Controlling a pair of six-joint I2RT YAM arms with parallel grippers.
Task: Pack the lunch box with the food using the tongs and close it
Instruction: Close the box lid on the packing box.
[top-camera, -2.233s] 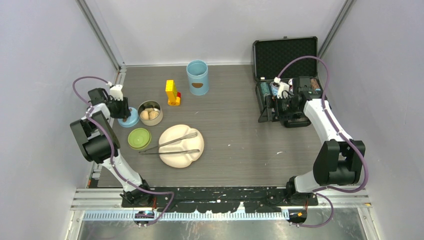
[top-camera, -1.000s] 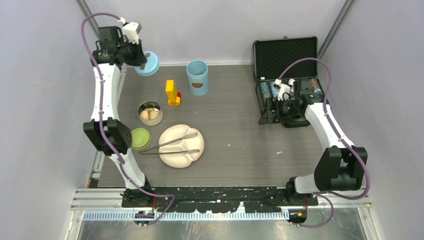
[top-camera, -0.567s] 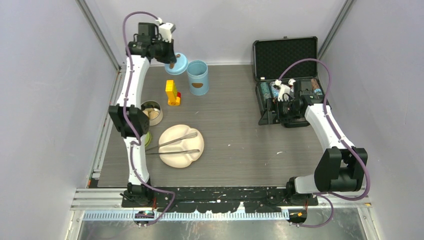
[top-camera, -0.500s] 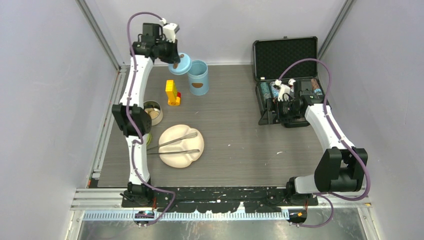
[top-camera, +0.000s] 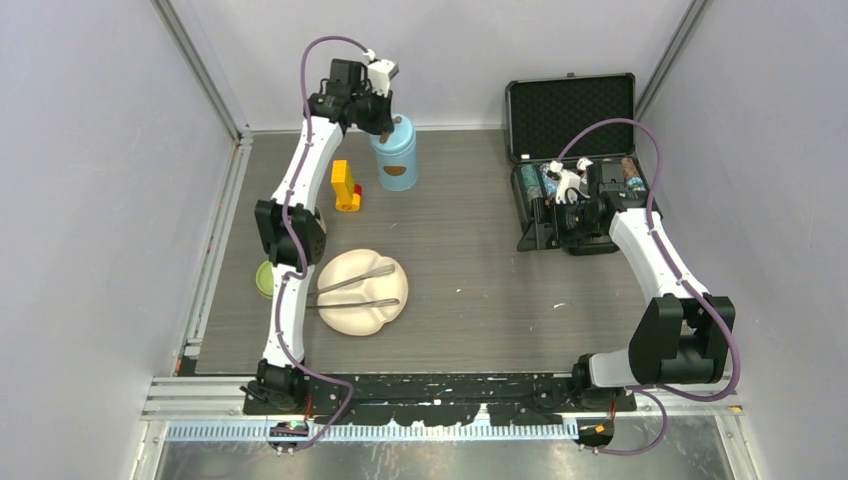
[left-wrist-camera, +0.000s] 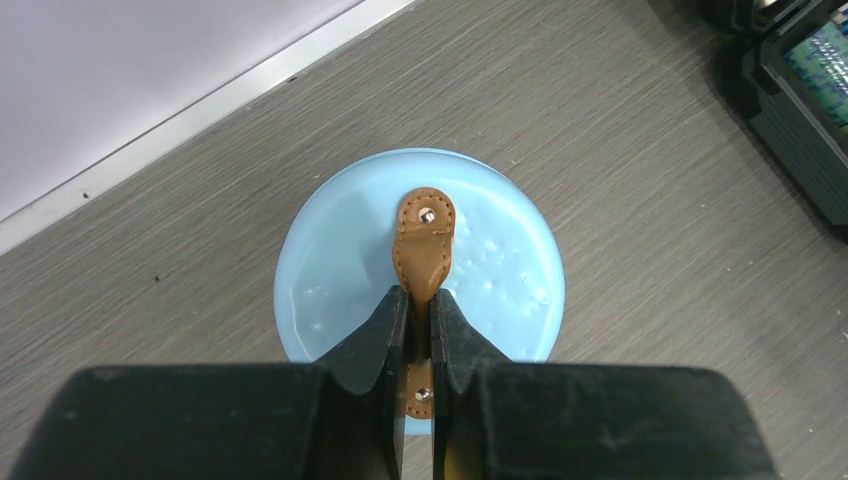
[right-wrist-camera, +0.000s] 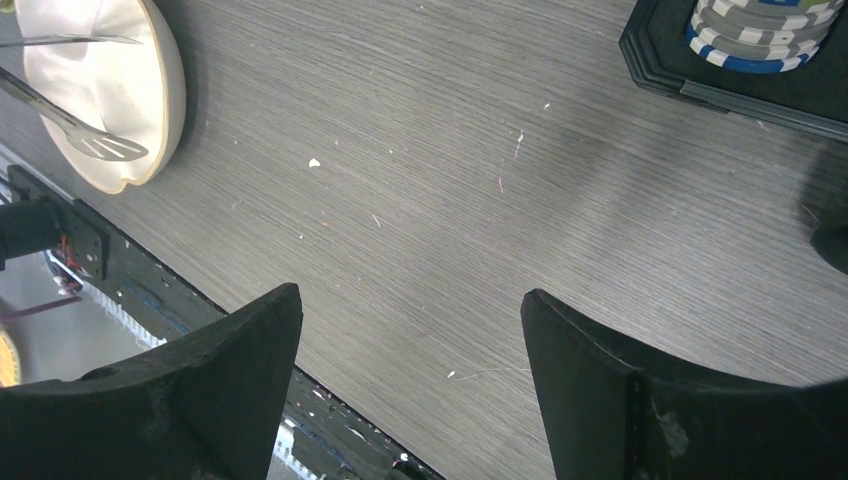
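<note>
A: Entry, overhead view. Left arm is stretched to the upper centre of the frame, its left fingers (left-wrist-camera: 385, 330) pinched together on the brown leather strap handle (left-wrist-camera: 422, 240) of the light-blue round lid (left-wrist-camera: 490, 270). Confirm?

B: Confirmed from the left wrist view. The strap's long axis runs top to bottom of that frame. The fingers clamp across it from either side, on its lower half. The lid hangs flat beneath them.

A: Where is the light-blue cylindrical canister (top-camera: 396, 165)?

B: Upright at upper centre of the overhead frame, directly beneath the lid. In the wrist view the lid covers it completely, so the two look concentric. Cannot tell whether the lid is seated on the rim or just above it.

A: Then I judge the coming move to be a straight lowering, with no sideways correction. Right side?

B: Right fingers (right-wrist-camera: 230, 370) stand wide apart, holding nothing, near the black foam-lined case (top-camera: 570, 105) at the right of the overhead frame. Their wrist view shows bare grey wood-grain surface (right-wrist-camera: 450, 200) below. They are well apart from the canister, so the left arm is much the nearer.

A: Tongs?

B: Thin silver metal tongs (top-camera: 340, 303) lie across the cream divided plate (top-camera: 375, 320), lower centre-left, tips pointing right, gripped by nobody. No food shows on the plate.

A: Contents of the canister?

B: Hidden. Note: closing appears to be the step in hand; the packing can't be verified from here.
</note>
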